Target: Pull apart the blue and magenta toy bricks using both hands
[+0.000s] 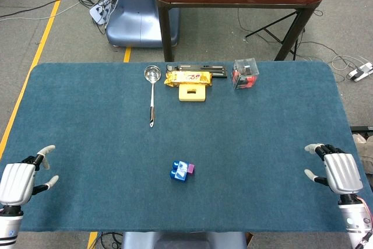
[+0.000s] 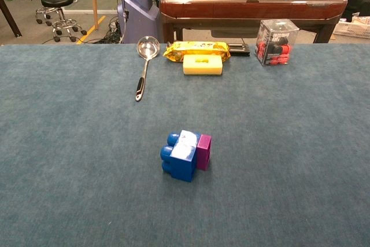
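Two hands wait wide of the joined bricks.
Left hand (image 1: 17, 182) and right hand (image 1: 341, 171), fingers apart, empty, should converge: one on the blue brick (image 2: 180, 156), one on the magenta brick (image 2: 204, 151).

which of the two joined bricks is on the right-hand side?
The magenta brick. It is the smaller one, stuck to the side of the blue brick that faces the right hand.
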{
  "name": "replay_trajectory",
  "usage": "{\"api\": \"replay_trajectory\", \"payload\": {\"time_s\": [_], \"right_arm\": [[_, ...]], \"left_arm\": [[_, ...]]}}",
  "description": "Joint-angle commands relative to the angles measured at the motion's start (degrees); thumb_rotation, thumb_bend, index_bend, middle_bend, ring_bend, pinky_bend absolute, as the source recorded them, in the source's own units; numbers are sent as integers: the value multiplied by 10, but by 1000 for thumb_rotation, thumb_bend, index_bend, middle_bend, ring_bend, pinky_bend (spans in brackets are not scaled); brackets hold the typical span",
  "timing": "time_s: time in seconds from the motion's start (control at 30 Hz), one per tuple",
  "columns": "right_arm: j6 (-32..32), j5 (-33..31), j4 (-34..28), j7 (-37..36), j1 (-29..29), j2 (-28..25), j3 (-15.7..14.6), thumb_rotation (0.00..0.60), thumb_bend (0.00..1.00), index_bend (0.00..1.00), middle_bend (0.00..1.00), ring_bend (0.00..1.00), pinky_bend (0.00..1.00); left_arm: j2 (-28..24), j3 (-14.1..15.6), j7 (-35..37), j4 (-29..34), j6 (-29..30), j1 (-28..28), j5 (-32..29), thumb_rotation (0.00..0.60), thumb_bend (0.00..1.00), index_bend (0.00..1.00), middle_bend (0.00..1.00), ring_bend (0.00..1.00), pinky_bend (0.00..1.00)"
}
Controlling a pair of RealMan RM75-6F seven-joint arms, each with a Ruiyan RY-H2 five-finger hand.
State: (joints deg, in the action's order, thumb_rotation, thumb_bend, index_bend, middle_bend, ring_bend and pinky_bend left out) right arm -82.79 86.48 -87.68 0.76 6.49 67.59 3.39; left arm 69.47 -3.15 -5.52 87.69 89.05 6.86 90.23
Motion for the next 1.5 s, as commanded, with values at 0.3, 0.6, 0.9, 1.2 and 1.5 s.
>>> {"api": "replay_trajectory", "payload": {"time_s": [0.3, 0.6, 0.9, 1.2, 1.5], "right_arm": [[0, 1, -8, -2, 6, -10, 8, 600, 83, 405, 448, 401, 539], [9, -6, -19, -2, 15, -28, 16, 600, 83, 409, 448, 401, 539], [18, -4, -26, 2, 19, -35, 12, 600, 83, 409, 448, 401, 539], [19, -7, -29, 2, 20, -43, 12, 600, 83, 409, 448, 401, 540], [28, -9, -14, -8, 25, -36, 10, 600, 83, 409, 448, 401, 548]], "left_arm": [[11, -12, 6, 19, -9, 34, 36, 600, 74, 254, 589, 636, 907], [10, -42, -53, 139, -94, 115, 52, 600, 0, 163, 884, 837, 1000], [26, -72, -110, 222, -244, 219, 1, 600, 0, 176, 1000, 993, 1000], [56, -81, -156, 245, -366, 300, -96, 600, 0, 191, 1000, 1000, 1000], [129, -80, -208, 218, -390, 352, -169, 600, 0, 174, 1000, 1000, 1000]]}}
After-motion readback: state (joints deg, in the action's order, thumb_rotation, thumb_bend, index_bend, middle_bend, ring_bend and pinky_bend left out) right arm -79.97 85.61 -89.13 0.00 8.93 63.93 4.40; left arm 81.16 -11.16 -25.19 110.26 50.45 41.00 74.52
